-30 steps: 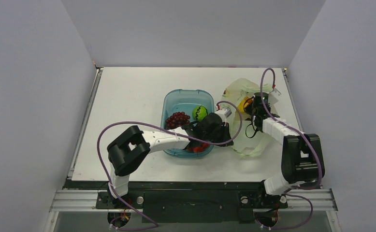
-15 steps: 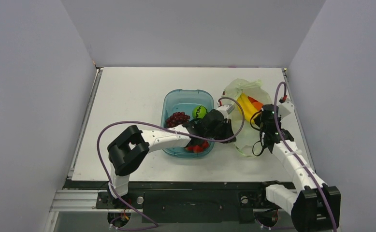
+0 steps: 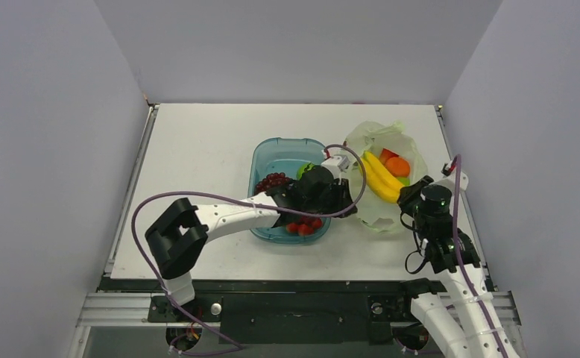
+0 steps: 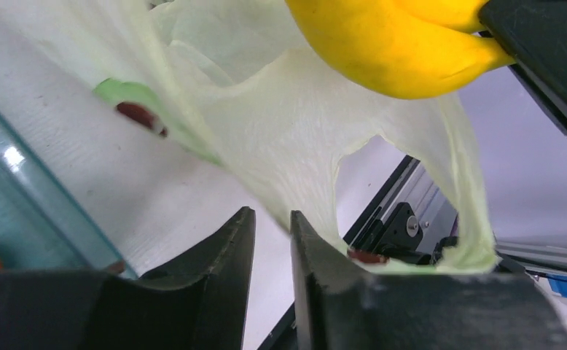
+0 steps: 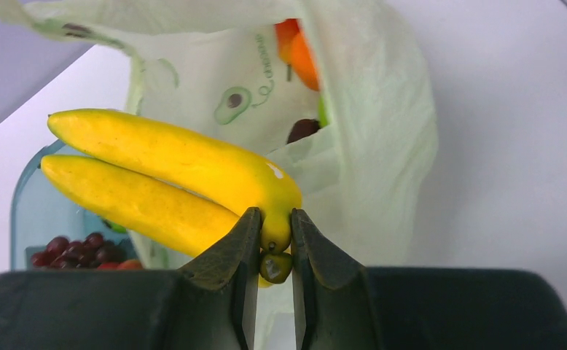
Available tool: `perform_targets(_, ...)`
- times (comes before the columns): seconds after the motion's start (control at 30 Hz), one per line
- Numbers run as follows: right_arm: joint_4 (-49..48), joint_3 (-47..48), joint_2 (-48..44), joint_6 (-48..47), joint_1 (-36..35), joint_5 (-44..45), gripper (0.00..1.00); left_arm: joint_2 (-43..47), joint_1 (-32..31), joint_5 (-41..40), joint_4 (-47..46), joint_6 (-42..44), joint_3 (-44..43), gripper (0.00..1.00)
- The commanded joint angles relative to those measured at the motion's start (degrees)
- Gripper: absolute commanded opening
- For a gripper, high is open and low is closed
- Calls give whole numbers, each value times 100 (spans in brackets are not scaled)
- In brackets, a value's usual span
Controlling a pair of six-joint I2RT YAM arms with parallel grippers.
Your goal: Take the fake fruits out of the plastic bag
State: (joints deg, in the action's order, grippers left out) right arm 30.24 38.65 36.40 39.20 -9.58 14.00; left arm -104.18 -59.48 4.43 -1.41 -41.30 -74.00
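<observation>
The pale-green plastic bag (image 3: 374, 215) lies right of the tray, its mouth wide. My right gripper (image 3: 408, 195) (image 5: 275, 211) is shut on the stem of the yellow banana bunch (image 3: 379, 179) (image 5: 164, 175), which hangs over the bag's mouth. An orange fruit (image 3: 397, 165) (image 5: 302, 58) and a green one (image 5: 304, 130) sit inside the bag (image 5: 368, 131). My left gripper (image 3: 344, 201) (image 4: 272, 211) is at the bag's left edge. Its jaws stand a narrow gap apart with bare table showing between them. The bag film (image 4: 288, 124) brushes the right fingertip. The banana bunch (image 4: 390, 44) shows above it.
The teal tray (image 3: 261, 160) (image 5: 33, 211) holds a maroon grape bunch (image 3: 272, 181) (image 5: 76, 250), red pieces (image 3: 302, 226) and a green ball half hidden by my left arm. White walls close in the table on three sides.
My right arm pulled back toward the near right, drawing the banana bunch up out of the bag. My left gripper's jaws parted slightly from the bag film.
</observation>
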Motion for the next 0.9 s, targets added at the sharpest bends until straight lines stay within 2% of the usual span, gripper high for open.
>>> perform_targets(0.0, -14, 478, 78, -205, -450, -686, 0, 859, 93, -165, -383, -87, 450, 31)
perform_targets(0.03, -125, 547, 152, -221, -555, -700, 0, 1089, 129, -172, -454, -115, 652, 35)
perform_targets(0.17, -441, 794, 536, -243, -1272, -698, 0, 1933, 294, -338, -386, -16, 1206, 64)
perform_targets(0.3, -611, 1170, 969, -278, -2010, -562, 0, 3006, 548, -534, -280, 88, 1923, 82)
perform_targets(0.43, -794, 1532, 1448, -374, -2639, -348, 0, 4094, 932, -738, 436, 284, 2387, 88)
perform_targets(0.6, -1331, 1615, 2133, -309, -3030, -300, 0, 5434, 1267, -1603, 2094, 729, 2427, 94)
perform_targets(0.73, -1929, 1731, 2894, -313, -3183, -124, 0, 6051, 1362, -2245, 3009, 946, 2246, 97)
perform_targets(0.87, -2107, 2257, 4018, -479, -3229, 92, 0, 6326, 1385, -2722, 3409, 990, 2214, 97)
